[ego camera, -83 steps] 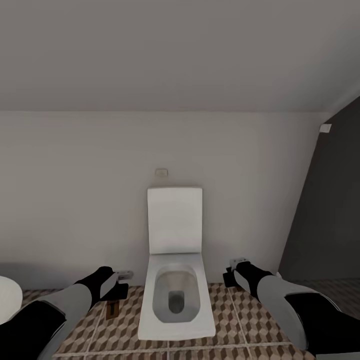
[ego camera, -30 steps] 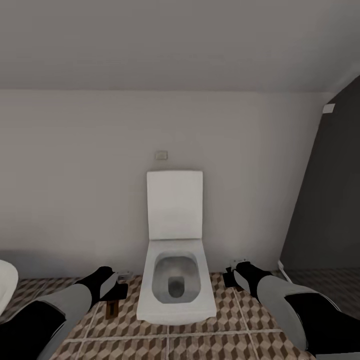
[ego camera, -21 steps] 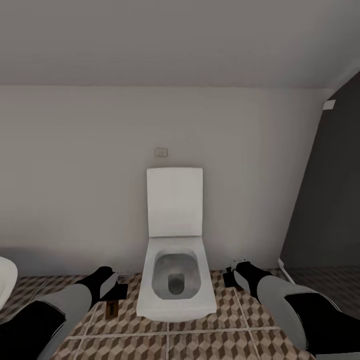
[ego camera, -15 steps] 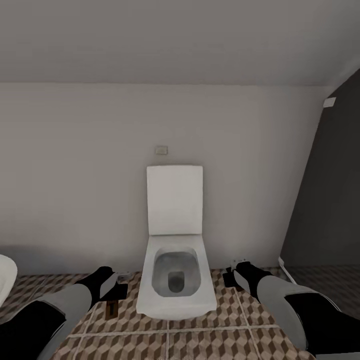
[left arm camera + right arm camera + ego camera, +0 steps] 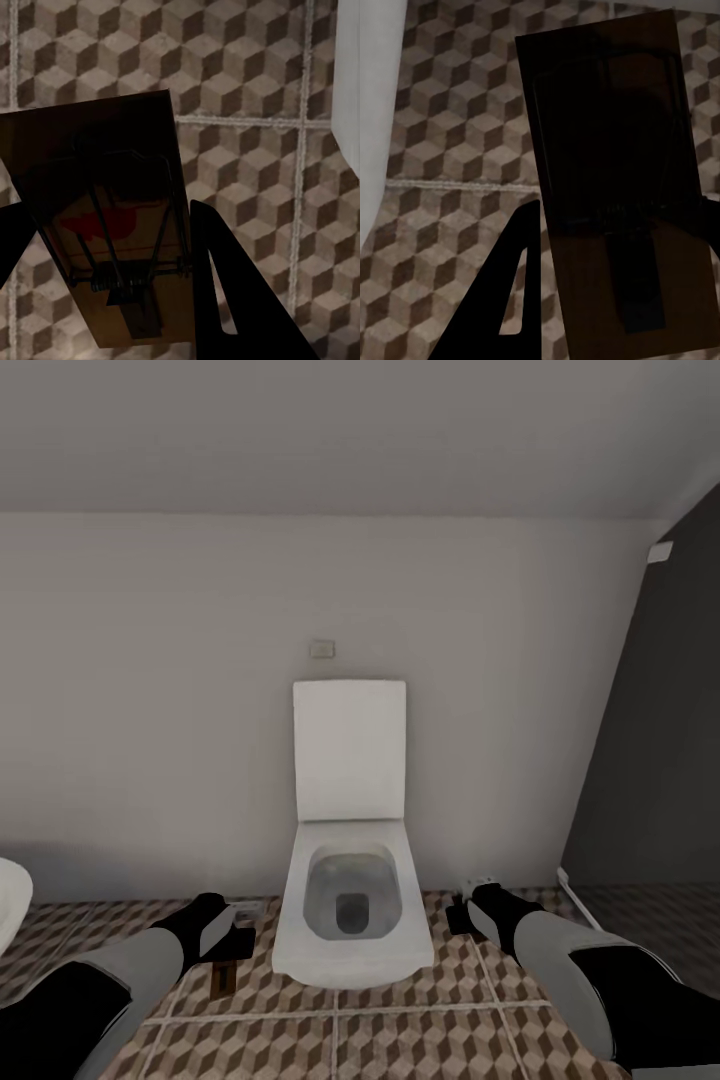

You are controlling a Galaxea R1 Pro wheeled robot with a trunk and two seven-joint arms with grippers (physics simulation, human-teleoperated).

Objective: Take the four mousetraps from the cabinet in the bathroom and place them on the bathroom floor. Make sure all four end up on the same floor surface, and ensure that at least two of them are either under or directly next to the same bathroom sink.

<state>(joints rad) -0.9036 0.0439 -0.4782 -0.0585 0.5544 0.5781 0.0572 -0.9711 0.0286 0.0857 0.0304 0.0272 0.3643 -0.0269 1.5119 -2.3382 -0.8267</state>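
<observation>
My left gripper (image 5: 232, 941) hangs low over the bathroom floor (image 5: 400, 1050), left of a toilet, shut on a mousetrap (image 5: 222, 977). In the left wrist view that mousetrap (image 5: 112, 150) is a tan board with black wire and a red mark, clamped in the left gripper (image 5: 105, 225) between dark fingers (image 5: 225, 300). On the toilet's other side my right gripper (image 5: 463, 911) is at the same height. Its wrist view has the right gripper (image 5: 619, 217) shut on a second, shadowed mousetrap (image 5: 607, 135). The cabinet is out of view.
A white toilet (image 5: 350, 900) with its lid up stands against the pale wall straight ahead. A dark wall (image 5: 660, 740) closes the right side. A white rounded fixture edge (image 5: 8, 900) shows at far left; I cannot tell whether it is the sink.
The whole view has shifted: the toilet sits higher and a little nearer, and more tiled floor shows in front. Both arms keep their pose and their mousetraps.
</observation>
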